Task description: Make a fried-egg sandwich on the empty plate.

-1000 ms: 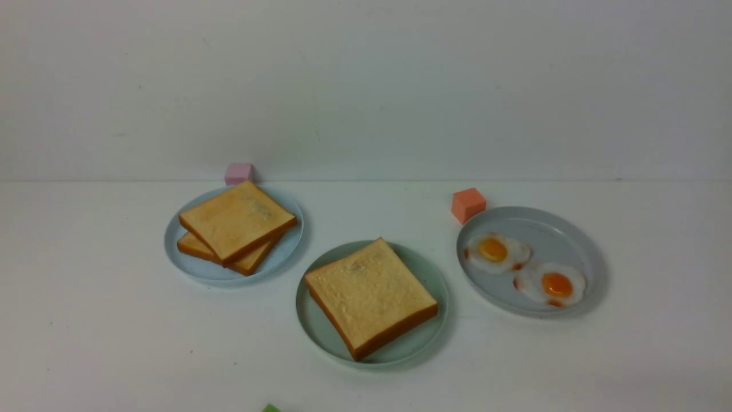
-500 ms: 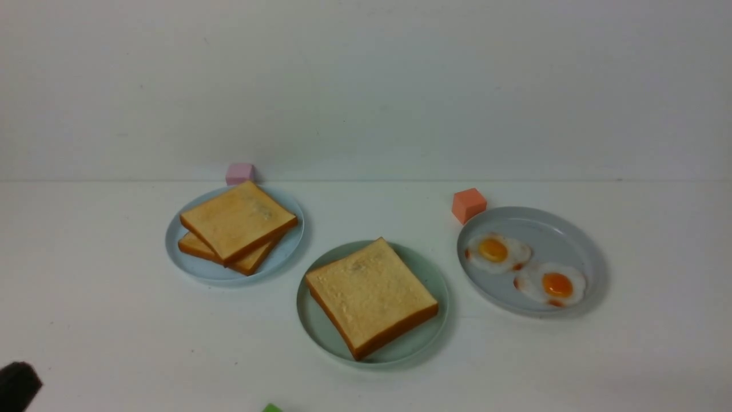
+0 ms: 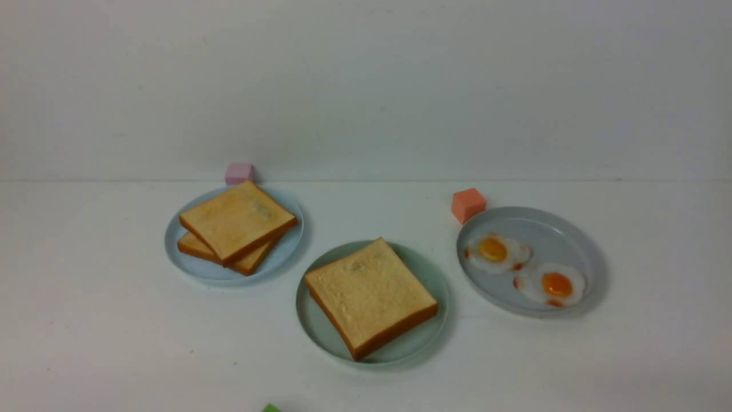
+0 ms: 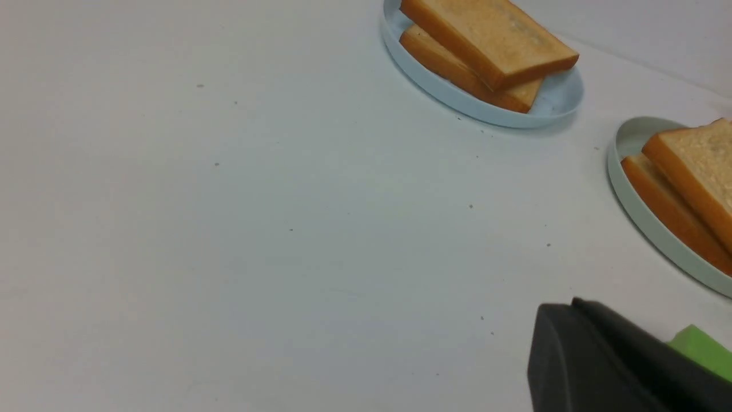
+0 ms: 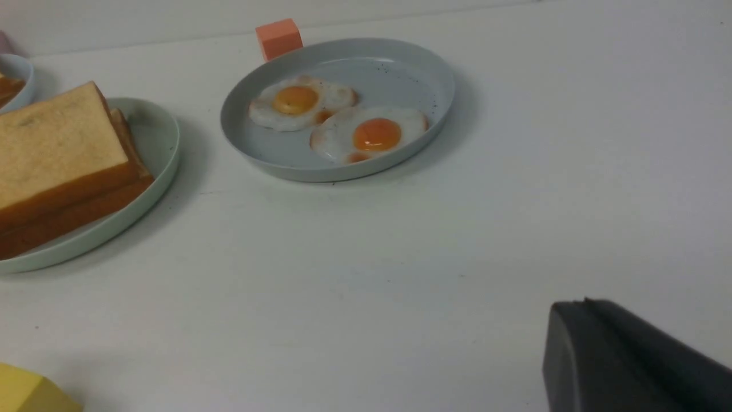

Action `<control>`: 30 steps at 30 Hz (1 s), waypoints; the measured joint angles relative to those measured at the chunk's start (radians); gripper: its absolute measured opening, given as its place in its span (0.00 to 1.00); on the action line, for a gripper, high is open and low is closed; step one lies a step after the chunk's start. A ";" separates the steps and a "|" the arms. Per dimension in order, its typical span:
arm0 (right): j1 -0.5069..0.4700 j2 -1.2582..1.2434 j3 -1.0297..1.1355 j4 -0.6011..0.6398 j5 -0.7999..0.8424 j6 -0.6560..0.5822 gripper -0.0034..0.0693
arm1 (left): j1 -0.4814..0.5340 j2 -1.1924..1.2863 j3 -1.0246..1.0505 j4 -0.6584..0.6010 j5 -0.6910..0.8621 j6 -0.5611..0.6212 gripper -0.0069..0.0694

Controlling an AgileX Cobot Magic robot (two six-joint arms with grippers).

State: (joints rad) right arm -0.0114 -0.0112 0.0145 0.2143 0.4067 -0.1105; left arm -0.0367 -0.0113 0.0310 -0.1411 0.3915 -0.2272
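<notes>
Two stacked toast slices (image 3: 370, 294) lie on the mint-green plate (image 3: 320, 337) in the middle of the table. They also show in the left wrist view (image 4: 686, 189) and the right wrist view (image 5: 57, 149); no egg shows between them. Two fried eggs (image 3: 496, 250) (image 3: 552, 283) lie on the blue-grey plate (image 3: 543, 223) at the right. My left gripper (image 4: 572, 303) is shut and empty, low over bare table near the front. My right gripper (image 5: 583, 303) is shut and empty, well short of the egg plate (image 5: 434, 74). Neither gripper shows in the front view.
A pile of two plain toast slices (image 3: 235, 223) sits on the left blue-grey plate (image 3: 286, 252). A pink cube (image 3: 239, 173) stands behind it, an orange cube (image 3: 468, 205) behind the egg plate. A green block (image 4: 700, 349) lies by my left gripper, a yellow block (image 5: 28, 392) near the front.
Half a second ago a black gripper tip showed at the front view's lower left corner; it has since left that view. The food and plates have not moved.
</notes>
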 joint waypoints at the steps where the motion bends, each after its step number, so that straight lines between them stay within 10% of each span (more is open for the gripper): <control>1: 0.000 0.000 0.000 0.000 0.000 0.000 0.08 | 0.000 0.000 0.000 -0.001 0.000 0.000 0.07; 30: 0.000 0.000 0.000 0.000 -0.001 0.000 0.11 | 0.000 0.000 0.000 -0.001 0.000 0.000 0.07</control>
State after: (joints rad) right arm -0.0114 -0.0112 0.0145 0.2143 0.4062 -0.1105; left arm -0.0367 -0.0113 0.0310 -0.1423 0.3915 -0.2272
